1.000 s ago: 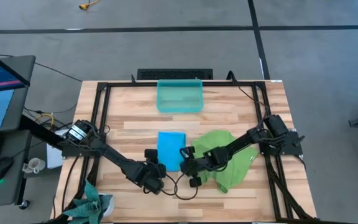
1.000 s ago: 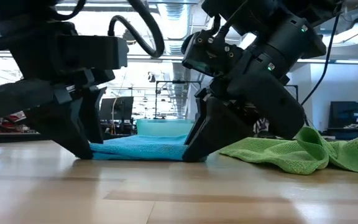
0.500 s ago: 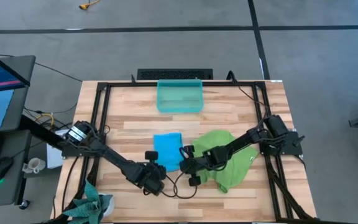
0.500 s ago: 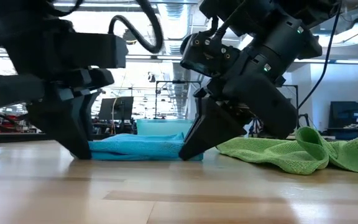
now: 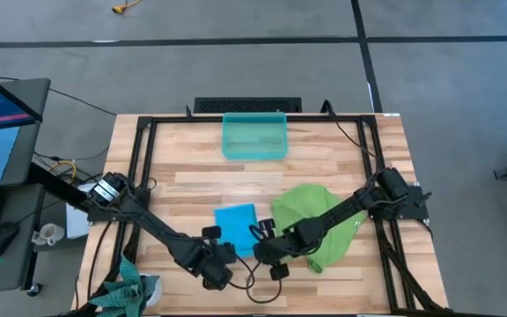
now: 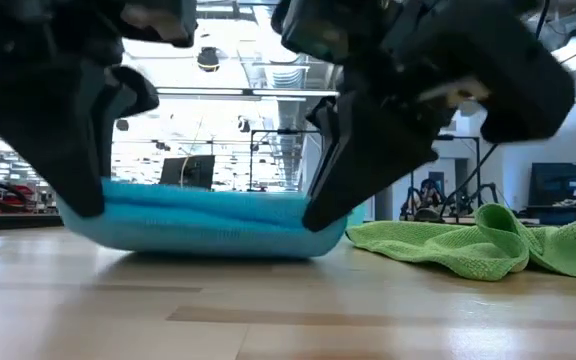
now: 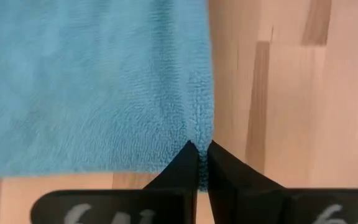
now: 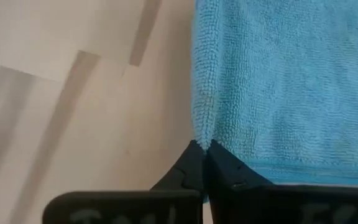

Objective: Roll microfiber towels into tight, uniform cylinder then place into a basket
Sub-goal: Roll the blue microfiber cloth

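Note:
The sky-blue towel (image 5: 235,225) lies at the middle of the table, its near edge raised off the wood between my two grippers. My left gripper (image 5: 218,257) is shut on its near left corner, my right gripper (image 5: 260,248) on its near right corner. The lime green towel (image 5: 311,220) lies crumpled flat on the table to the right, partly under my right arm. The teal basket (image 5: 254,136) stands on the table at the far middle. My left gripper pinches the blue towel's near left corner (image 7: 199,127) between its two shut fingers, slanting down from the near side. The corner is lifted (image 6: 98,205), and the towel's far part stays on the table. One layer or several, I cannot tell. My right gripper pinches the near right corner (image 8: 204,127) between its shut fingers, slanting down from the near right. That corner is lifted (image 6: 328,215). The near edge sags slightly between the two holds (image 6: 218,240).
A dark teal leafy plant in a white pot sits at the table's near left corner. Black frame rails (image 5: 139,176) run along the table's sides. Bare wood (image 5: 201,172) lies between the blue towel and the basket.
Both grippers have taken hold of the blue towel's near corners, risen, and drawn back toward the table's near edge. The towel's near edge is now lifted off the wood, and the whole towel has slid a little toward the near edge.

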